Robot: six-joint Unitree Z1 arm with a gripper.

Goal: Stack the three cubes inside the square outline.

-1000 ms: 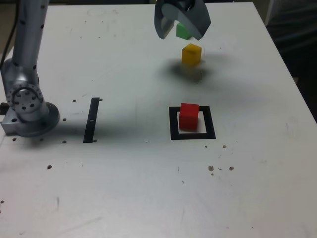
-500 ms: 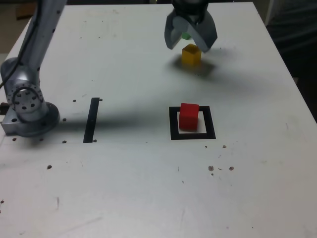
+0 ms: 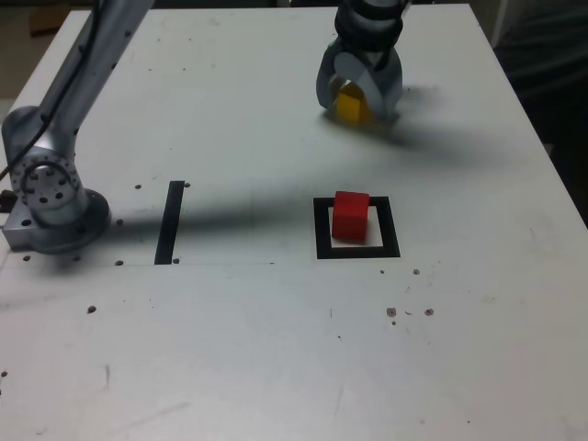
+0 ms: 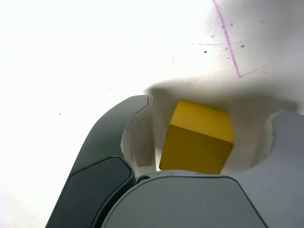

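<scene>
Yellow cube [image 3: 353, 106] betw. open pincer [image 3: 360, 103] jaws; no writing legible.

The red cube [image 3: 350, 215] stands upright inside the square outline [image 3: 356, 228], a thick black frame with a pale centre, just right of the middle of the exterior view; it sits toward the frame's left side. The yellow cube [image 3: 350, 106] [image 4: 198, 137] rests on the tabletop [image 3: 276, 322] in the upper middle, well apart from the red one. The green cube can barely be seen
</scene>
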